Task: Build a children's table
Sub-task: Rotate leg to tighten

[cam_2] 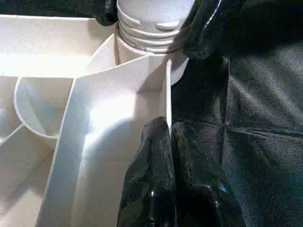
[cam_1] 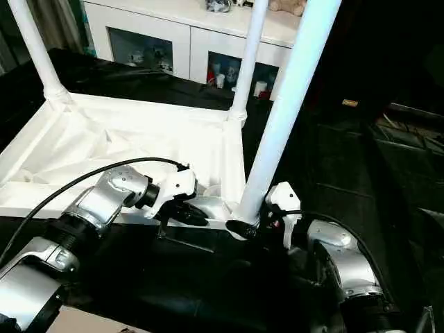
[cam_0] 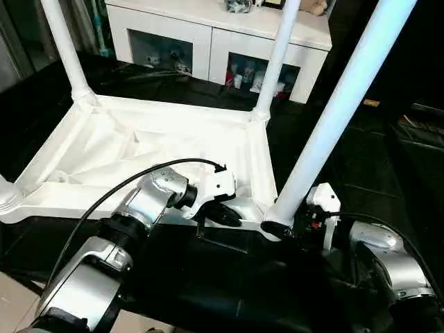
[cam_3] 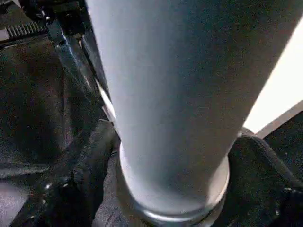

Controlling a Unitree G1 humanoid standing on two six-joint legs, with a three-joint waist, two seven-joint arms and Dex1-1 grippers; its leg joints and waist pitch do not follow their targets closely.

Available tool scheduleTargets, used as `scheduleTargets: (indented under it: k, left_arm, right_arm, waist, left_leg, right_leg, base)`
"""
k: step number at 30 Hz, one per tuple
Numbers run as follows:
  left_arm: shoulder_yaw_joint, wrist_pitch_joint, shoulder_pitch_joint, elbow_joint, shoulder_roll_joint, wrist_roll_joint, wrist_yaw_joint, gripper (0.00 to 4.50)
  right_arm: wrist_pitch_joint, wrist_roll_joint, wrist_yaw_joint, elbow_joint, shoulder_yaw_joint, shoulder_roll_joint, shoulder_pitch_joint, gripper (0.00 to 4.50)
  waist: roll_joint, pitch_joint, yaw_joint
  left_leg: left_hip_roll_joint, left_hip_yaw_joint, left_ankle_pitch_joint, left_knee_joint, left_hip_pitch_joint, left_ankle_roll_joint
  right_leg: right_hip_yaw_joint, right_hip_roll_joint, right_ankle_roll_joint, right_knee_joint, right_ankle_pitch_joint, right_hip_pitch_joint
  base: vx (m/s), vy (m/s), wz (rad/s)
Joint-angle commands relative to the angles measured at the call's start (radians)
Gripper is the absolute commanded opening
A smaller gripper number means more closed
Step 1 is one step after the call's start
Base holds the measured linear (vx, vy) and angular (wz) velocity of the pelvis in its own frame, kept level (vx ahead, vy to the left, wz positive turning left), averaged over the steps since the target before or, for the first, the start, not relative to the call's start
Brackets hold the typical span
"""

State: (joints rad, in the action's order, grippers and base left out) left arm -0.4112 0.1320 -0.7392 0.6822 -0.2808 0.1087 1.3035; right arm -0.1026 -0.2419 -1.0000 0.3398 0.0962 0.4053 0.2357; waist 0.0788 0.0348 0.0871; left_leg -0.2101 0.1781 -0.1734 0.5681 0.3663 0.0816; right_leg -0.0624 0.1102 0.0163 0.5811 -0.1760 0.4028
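Left tool (cam_2: 171,142), fingers pinched together, rests on tabletop (cam_0: 139,149) rim wall. Right tool (cam_3: 165,189), fingers spread wide either side of nearest leg (cam_0: 340,111) base, at corner socket (cam_2: 147,52).

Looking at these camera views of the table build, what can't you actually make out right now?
- Head views: the near-left leg is cut off by the picture's left edge.
- Head views: the other legs run off the top edge, so their ends are hidden.
- Right wrist view: the near-right leg stands between the right gripper's fingers; its seating in the socket is hidden.
- Head views: items behind the cabinet doors are too small to identify.
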Motion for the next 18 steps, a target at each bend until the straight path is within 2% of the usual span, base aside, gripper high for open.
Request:
scheduleTargets:
  k: [1,8,15,18]
  left_arm:
    - [-0.052,0.017,0.031,0.017,0.0,0.028,0.024,0.0]
    - [-0.054,0.027,0.038,0.007,-0.006,0.031,0.025,0.0]
    - [-0.048,0.03,0.038,0.02,-0.01,0.034,0.015,0.0]
    - [-0.018,0.041,0.025,0.071,0.032,0.03,-0.071,0.0]
  right_arm:
    - [0.011,-0.005,-0.01,0.011,-0.007,0.009,0.01,3.18]
    - [0.01,-0.009,-0.017,0.02,-0.009,0.009,0.016,2.75]
    - [0.021,-0.006,0.009,0.044,-0.024,-0.007,0.028,2.69]
    - [0.061,0.041,0.19,0.121,-0.066,-0.056,0.043,2.69]
  waist:
    - [0.0,-0.055,0.002]
    - [0.002,-0.054,0.003]
    - [0.001,-0.056,0.003]
    - [0.0,-0.053,0.0]
  left_leg:
    - [-0.019,0.008,-0.152,-0.057,-0.011,-0.085]
    - [-0.019,0.006,-0.18,-0.059,-0.01,-0.071]
    - [-0.017,0.006,-0.165,-0.056,-0.009,-0.071]
    - [-0.018,0.007,-0.19,-0.058,-0.007,-0.059]
  right_leg:
    - [0.03,0.028,-0.272,-0.034,-0.017,-0.054]
    - [0.03,0.028,-0.256,-0.038,-0.074,-0.053]
    - [0.03,0.027,-0.26,-0.034,-0.052,-0.054]
    - [0.03,0.028,-0.253,-0.038,-0.096,-0.049]
  base:
    - [0.0,0.0,0.0]
    - [0.0,0.0,0.0]
    - [0.0,0.0,0.0]
    - [0.0,0.0,0.0]
